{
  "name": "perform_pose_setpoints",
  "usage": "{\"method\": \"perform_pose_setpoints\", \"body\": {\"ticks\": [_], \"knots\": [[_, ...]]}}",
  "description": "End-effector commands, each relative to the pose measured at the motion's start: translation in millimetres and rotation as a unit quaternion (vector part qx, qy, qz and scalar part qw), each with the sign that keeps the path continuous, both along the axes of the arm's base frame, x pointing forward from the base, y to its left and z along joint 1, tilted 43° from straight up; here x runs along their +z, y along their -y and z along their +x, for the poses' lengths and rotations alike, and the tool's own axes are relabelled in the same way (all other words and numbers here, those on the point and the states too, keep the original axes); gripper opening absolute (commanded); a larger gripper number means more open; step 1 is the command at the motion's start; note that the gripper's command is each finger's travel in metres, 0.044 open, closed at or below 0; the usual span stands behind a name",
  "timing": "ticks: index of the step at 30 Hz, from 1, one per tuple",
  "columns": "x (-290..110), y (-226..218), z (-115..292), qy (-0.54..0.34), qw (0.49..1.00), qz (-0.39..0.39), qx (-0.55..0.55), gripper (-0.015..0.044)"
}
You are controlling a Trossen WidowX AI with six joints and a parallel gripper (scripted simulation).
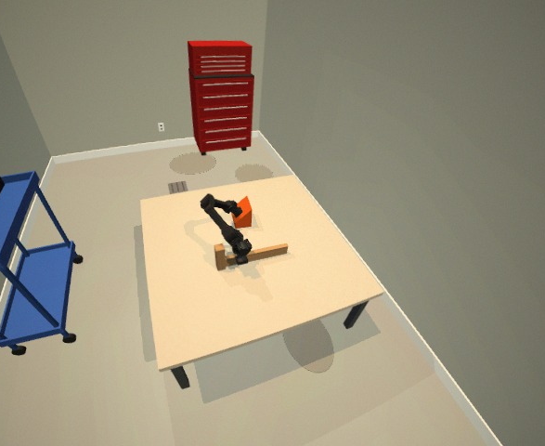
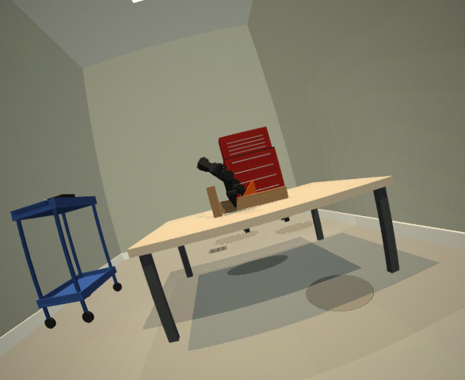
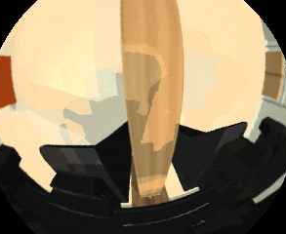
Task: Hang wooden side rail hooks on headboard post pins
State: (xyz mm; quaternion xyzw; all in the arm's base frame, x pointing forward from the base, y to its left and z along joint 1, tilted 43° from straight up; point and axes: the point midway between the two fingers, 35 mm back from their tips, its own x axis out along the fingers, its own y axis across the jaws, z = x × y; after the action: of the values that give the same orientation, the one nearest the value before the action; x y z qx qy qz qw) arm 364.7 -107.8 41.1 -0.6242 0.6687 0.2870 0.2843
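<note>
Cart: I see a blue cart (image 1: 36, 178) far left, off the table (image 1: 310, 288).
Post: the headboard post (image 1: 220, 255) stands upright left of my gripper.
Gripper: my gripper (image 1: 241, 259) is clamped on the wooden side rail (image 1: 269, 250), near its post end.
Rail: it runs right from the post; I cannot see hooks or pins.
Wedge: orange wedge (image 1: 242, 213) behind.
Chest: red tool chest (image 1: 222, 108) at the far wall.
</note>
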Motion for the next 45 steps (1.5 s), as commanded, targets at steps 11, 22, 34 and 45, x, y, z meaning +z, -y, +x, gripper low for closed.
{"method": "perform_pose_setpoints", "body": {"ticks": [11, 22, 34, 45], "knots": [[-1, 1, 1, 0.002, 1.0, -0.003, 0.002, 0.0], [-3, 2, 1, 0.002, 1.0, -0.003, 0.002, 0.0], [-2, 1, 0, 0.0, 1.0, 0.0, 0.001, 0.0262], [27, -26, 2, 0.002, 1.0, -0.002, 0.002, 0.044]]}}
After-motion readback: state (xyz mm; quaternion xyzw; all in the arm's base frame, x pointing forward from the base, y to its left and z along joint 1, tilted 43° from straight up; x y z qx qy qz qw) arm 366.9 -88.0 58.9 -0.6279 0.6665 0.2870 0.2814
